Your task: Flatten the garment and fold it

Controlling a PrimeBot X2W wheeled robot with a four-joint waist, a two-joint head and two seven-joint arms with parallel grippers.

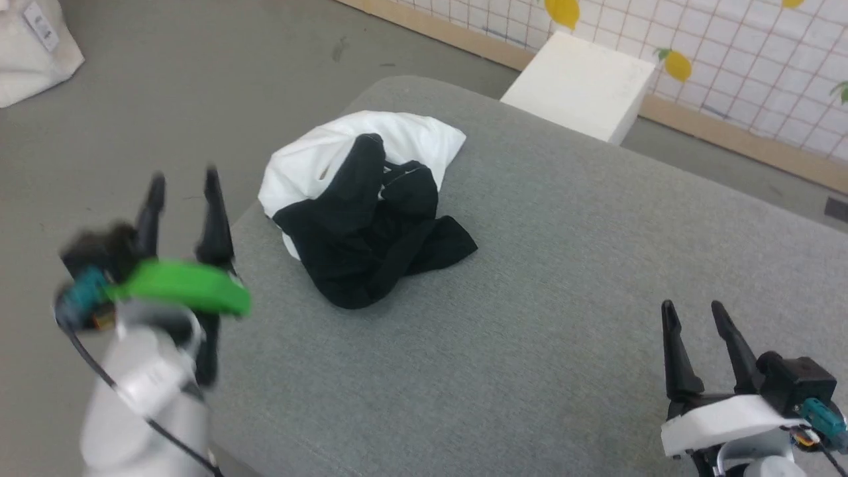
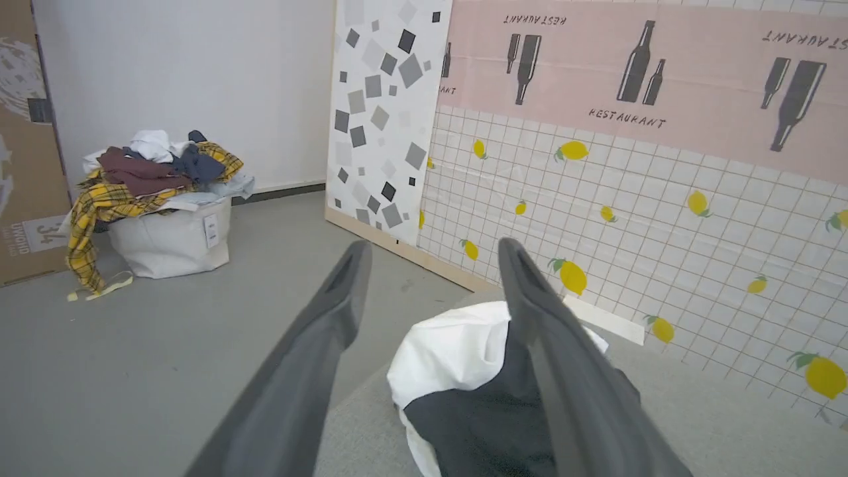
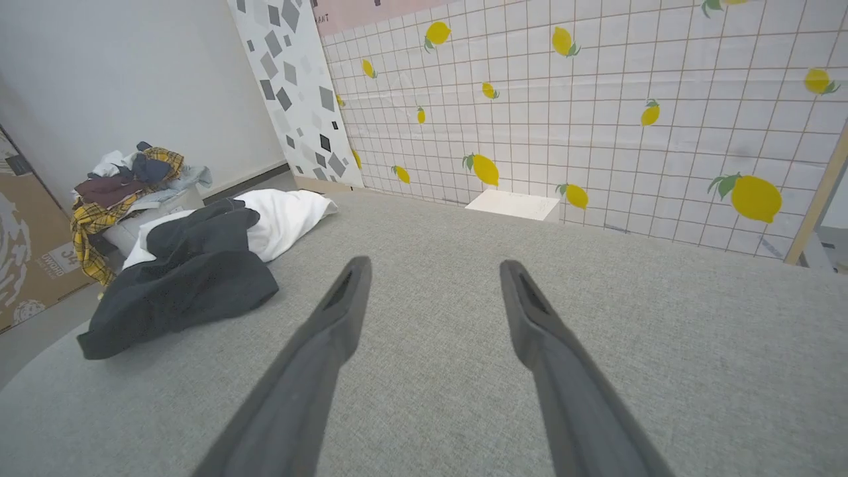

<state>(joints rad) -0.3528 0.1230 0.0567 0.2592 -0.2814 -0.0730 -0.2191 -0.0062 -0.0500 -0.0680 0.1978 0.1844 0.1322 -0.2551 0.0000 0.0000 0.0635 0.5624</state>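
Fingers (image 2: 318, 358) apart, crumpled garment (image 2: 450, 358), heaped laundry bin (image 2: 172, 245)

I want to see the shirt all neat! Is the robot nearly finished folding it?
Not nearly. Done: nothing yet; the shirt lies in a crumpled black-and-white heap on the grey cushion. In hand: nothing; the left fingers are open and empty off to the heap's left, and the right fingers are open over bare cushion, apart from it. Left: spreading it flat, then every fold.
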